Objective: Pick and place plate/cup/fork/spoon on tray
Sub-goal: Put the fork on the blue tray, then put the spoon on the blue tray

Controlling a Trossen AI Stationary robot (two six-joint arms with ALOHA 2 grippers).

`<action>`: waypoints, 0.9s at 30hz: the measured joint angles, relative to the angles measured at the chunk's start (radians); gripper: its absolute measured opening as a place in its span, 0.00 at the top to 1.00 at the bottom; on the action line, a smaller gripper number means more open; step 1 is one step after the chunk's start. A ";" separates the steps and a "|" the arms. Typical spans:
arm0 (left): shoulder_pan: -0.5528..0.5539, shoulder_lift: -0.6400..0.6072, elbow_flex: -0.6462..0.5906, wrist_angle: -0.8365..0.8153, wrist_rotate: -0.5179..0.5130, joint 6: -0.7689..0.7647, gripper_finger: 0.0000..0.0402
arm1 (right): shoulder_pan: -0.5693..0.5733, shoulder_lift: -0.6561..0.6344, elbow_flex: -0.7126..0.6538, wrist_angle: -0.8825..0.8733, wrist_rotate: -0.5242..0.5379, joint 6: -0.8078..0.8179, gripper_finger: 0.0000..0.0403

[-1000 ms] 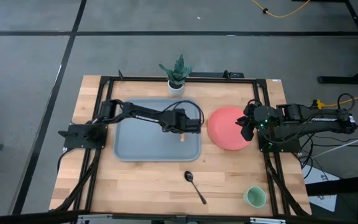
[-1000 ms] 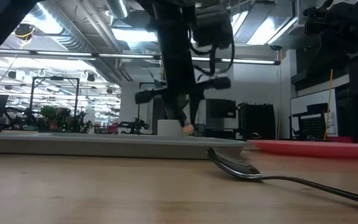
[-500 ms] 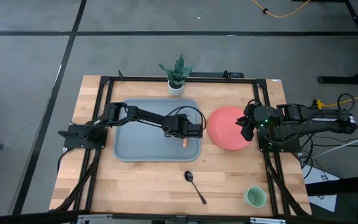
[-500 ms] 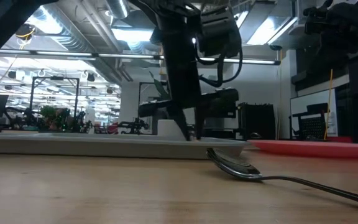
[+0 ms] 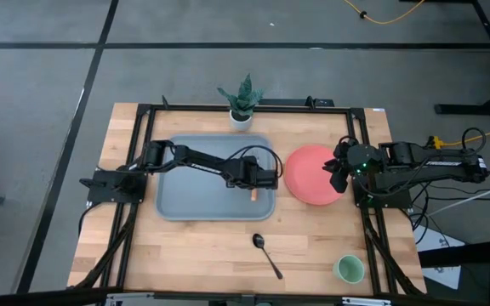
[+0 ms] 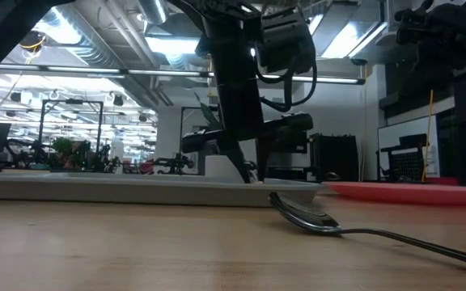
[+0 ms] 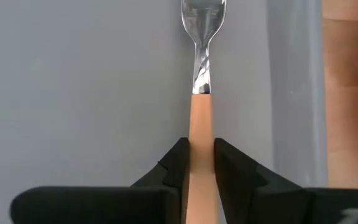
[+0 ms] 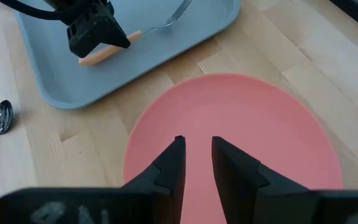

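Note:
The orange-handled fork (image 7: 202, 37) is in my left gripper (image 7: 201, 155), which is shut on it low over the right part of the blue-grey tray (image 5: 202, 183). The fork's tines (image 8: 178, 10) point toward the table's far edge. My right gripper (image 8: 196, 155) hovers over the right part of the coral-red plate (image 5: 309, 174) with a narrow gap between its fingers, touching nothing. The plate lies flat on the table, right of the tray. The dark spoon (image 5: 267, 254) lies on the wood near the front. The mint cup (image 5: 348, 269) stands at the front right. My left gripper pinches the fork's orange handle (image 7: 201, 124) between its two fingers, about midway along the handle. The fingers come from above and lie across the fork. The fork lies about level just at the tray's floor; whether it touches the floor I cannot tell.
A white pot with a green plant (image 5: 241, 104) stands behind the tray at the table's far edge. The tray's right rim (image 7: 291, 93) runs close beside the fork. A black frame runs along the table's sides. Bare wood lies in front of the tray.
My left gripper has gone down toward the tray's floor and a little toward the table's right and near edges, carrying the fork with it. It has stayed shut on the handle. In the last half second it has hardly moved.

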 joint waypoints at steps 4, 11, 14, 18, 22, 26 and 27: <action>0.000 0.000 0.000 0.000 0.016 0.000 0.80 | 0.000 0.000 0.000 0.000 0.000 0.000 0.79; 0.000 0.000 0.000 0.007 0.016 0.002 0.78 | 0.000 0.000 0.000 0.000 -0.001 0.000 0.79; 0.000 -0.002 0.000 0.015 0.017 0.018 0.78 | 0.000 0.000 0.000 0.000 -0.001 0.000 0.79; -0.002 -0.031 0.022 0.015 0.005 0.065 0.78 | 0.000 0.000 0.000 0.000 -0.002 0.000 0.79; -0.013 -0.046 0.058 0.001 -0.037 0.131 0.78 | 0.000 0.001 0.000 -0.001 -0.002 0.000 0.79; -0.031 -0.045 0.123 -0.067 -0.041 0.252 0.78 | 0.000 0.001 0.000 -0.006 -0.002 0.002 0.79; -0.035 -0.046 0.129 -0.076 -0.041 0.290 0.78 | 0.000 0.001 0.000 -0.006 -0.002 0.002 0.79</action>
